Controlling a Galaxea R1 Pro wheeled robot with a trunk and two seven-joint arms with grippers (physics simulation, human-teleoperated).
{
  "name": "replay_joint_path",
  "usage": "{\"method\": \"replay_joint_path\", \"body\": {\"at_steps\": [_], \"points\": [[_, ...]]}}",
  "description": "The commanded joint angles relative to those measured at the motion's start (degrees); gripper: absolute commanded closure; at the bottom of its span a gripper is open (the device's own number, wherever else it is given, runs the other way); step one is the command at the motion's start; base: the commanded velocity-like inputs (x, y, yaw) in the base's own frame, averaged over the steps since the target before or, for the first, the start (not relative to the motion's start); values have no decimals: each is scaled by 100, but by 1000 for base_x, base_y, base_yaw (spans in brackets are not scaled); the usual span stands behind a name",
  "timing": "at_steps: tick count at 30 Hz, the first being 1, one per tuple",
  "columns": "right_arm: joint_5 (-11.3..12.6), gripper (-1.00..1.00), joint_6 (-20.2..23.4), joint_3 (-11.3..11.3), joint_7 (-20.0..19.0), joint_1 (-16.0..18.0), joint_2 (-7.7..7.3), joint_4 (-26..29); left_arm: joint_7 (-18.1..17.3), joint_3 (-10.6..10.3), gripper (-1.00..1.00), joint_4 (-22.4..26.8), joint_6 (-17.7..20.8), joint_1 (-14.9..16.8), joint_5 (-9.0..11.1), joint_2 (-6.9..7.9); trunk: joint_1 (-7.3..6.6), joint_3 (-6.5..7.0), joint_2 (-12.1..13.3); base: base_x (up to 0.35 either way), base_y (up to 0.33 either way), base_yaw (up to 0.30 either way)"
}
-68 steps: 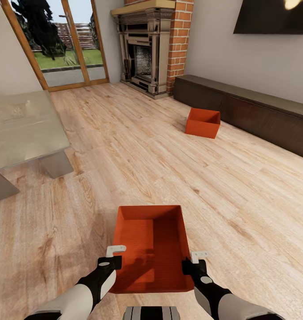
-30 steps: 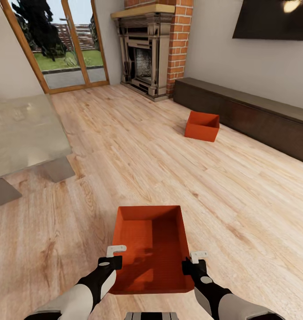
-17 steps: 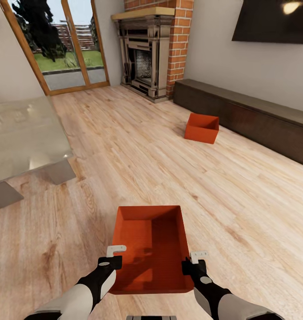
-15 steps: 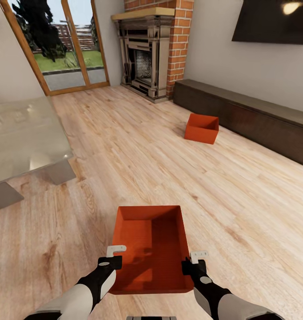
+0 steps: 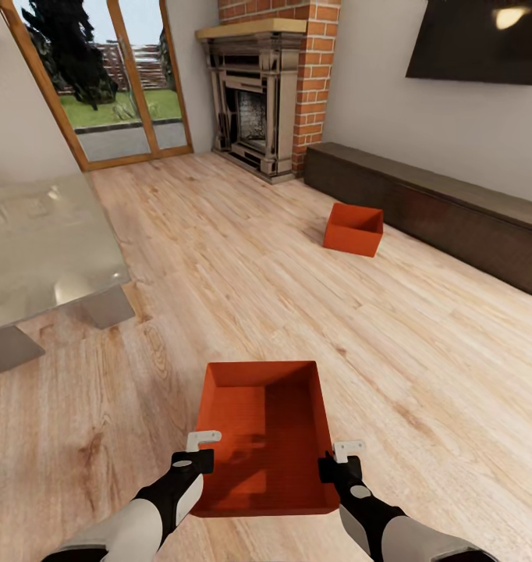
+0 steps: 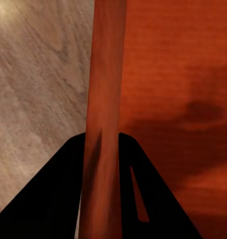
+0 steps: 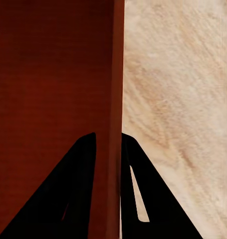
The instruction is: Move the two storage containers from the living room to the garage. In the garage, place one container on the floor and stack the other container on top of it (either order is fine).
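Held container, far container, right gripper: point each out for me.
Held container [image 5: 254, 421]: head view, on its flat inner bottom.
Far container [image 5: 350, 240]: head view, on its near outer wall.
Right gripper [image 7: 109, 149]: right wrist view, between its fingertips, at the clamped wall.

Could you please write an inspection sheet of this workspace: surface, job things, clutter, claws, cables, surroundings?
Surface: light wood plank floor, living room.
Job's things: near storage container held between both claws, open side up; far storage container on the floor beside the dark low cabinet.
Clutter: nothing seen.
Claws: left claw shut on the near container's left wall; right claw shut on its right wall.
Cables: nothing seen.
Surroundings: brick fireplace, wall TV, glass table, glass doors.
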State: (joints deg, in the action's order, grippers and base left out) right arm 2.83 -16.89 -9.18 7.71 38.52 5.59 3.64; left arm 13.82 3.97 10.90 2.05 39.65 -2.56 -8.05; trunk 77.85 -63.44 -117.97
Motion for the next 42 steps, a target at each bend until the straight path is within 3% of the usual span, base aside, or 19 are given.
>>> {"method": "replay_joint_path", "body": {"at_steps": [1,25,33,42], "points": [[156,100,-41,151,38,6,-3,-18,51,68,100,18,27,-2,-72,-13,-23,15,40,0,0,0],[165,100,-45,157,38,5,-7,-21,51,44,100,18,23,-2,1,-4,-550,446,1003,0,0,0],[380,100,-67,179,38,4,-8,-21,51,44,100,18,23,-2,1,-9,-726,605,1324,0,0,0],[412,100,-273,179,38,5,0,-21,51,44,100,26,23,-2,1,-6,-924,844,1684,0,0,0]]}}
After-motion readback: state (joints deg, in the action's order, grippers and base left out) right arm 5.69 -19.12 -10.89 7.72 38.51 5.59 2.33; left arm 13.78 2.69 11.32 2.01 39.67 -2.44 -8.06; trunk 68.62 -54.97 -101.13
